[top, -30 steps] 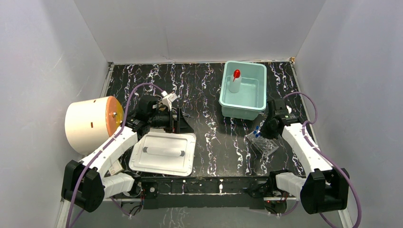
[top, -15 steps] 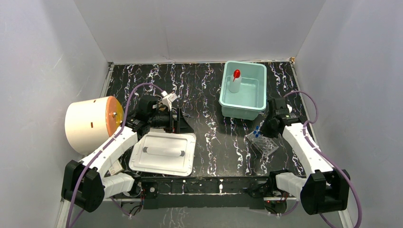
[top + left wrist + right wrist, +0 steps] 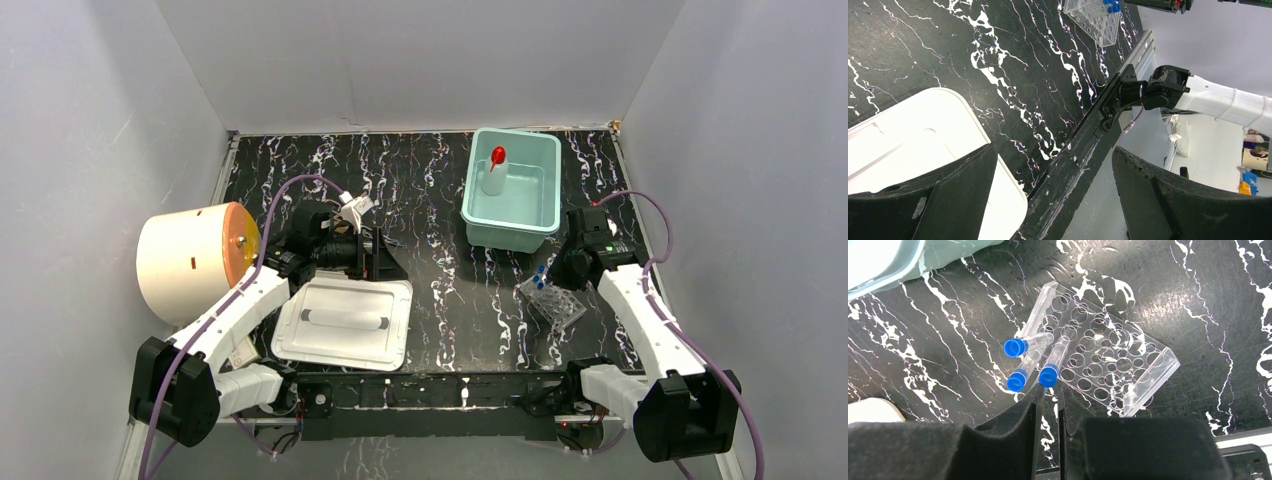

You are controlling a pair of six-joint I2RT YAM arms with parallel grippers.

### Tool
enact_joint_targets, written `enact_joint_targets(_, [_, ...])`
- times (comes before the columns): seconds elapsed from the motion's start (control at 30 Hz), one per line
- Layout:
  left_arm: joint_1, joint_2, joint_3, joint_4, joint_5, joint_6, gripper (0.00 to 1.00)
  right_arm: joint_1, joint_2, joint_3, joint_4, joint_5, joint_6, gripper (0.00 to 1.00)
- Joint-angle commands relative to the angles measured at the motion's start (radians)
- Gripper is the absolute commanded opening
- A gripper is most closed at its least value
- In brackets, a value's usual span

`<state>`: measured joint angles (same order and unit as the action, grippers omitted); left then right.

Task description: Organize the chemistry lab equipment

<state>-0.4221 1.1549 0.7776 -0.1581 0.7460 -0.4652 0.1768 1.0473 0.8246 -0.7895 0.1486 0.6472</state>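
The clear tube rack lies tilted on the black table at the right, also in the right wrist view and the left wrist view. Three blue-capped tubes lean out of its left end. My right gripper is closed to a narrow gap, its tips at the cap of the nearest tube. The white squeeze bottle with red cap stands in the teal bin. My left gripper is wide open and empty above the white tray's right edge. Amber tubing and the metal tool are not visible.
The large cream cylinder with an orange face lies at the left edge. The white tray sits at the front left. The table's front rail runs well in front of my left gripper. Grey walls close in on three sides.
My right arm has shifted slightly, the wrist rising by the rack's left end. The left arm, the rack and the bottle have not visibly moved.
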Motion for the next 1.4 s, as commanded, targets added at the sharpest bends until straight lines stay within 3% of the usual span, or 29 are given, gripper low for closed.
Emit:
enact_joint_targets(0.0, [-0.003, -0.015, 0.009, -0.004, 0.010, 0.008, 0.84, -0.003, 0.012, 0.038, 0.012, 0.015, -0.017, 0.25])
enact_joint_targets(0.27, [-0.004, -0.037, 0.051, -0.048, -0.052, 0.004, 0.83, -0.003, -0.004, 0.190, -0.054, 0.033, -0.076, 0.30])
enact_joint_targets(0.53, [-0.003, -0.072, 0.178, -0.233, -0.408, -0.039, 0.83, 0.023, 0.006, 0.300, 0.021, -0.096, -0.176, 0.41])
enact_joint_targets(0.63, [-0.003, -0.067, 0.222, -0.308, -0.576, -0.087, 0.84, 0.110, 0.021, 0.358, 0.060, -0.084, -0.174, 0.45])
enact_joint_targets(0.73, [-0.001, -0.055, 0.266, -0.381, -0.709, -0.136, 0.83, 0.291, 0.060, 0.433, 0.094, -0.005, -0.166, 0.48])
enact_joint_targets(0.9, [-0.002, -0.074, 0.326, -0.492, -0.910, -0.216, 0.81, 0.569, 0.209, 0.528, 0.167, 0.111, -0.205, 0.54])
enact_joint_targets(1.03, [-0.001, -0.138, 0.409, -0.553, -1.023, -0.233, 0.81, 0.702, 0.368, 0.616, 0.238, 0.106, -0.286, 0.58])
enact_joint_targets(1.23, [-0.001, -0.192, 0.608, -0.662, -1.232, -0.207, 0.81, 0.753, 0.615, 0.742, 0.332, 0.045, -0.348, 0.63])
enact_joint_targets(1.37, [-0.002, -0.198, 0.729, -0.660, -1.242, -0.143, 0.82, 0.755, 0.795, 0.862, 0.354, -0.008, -0.371, 0.64])
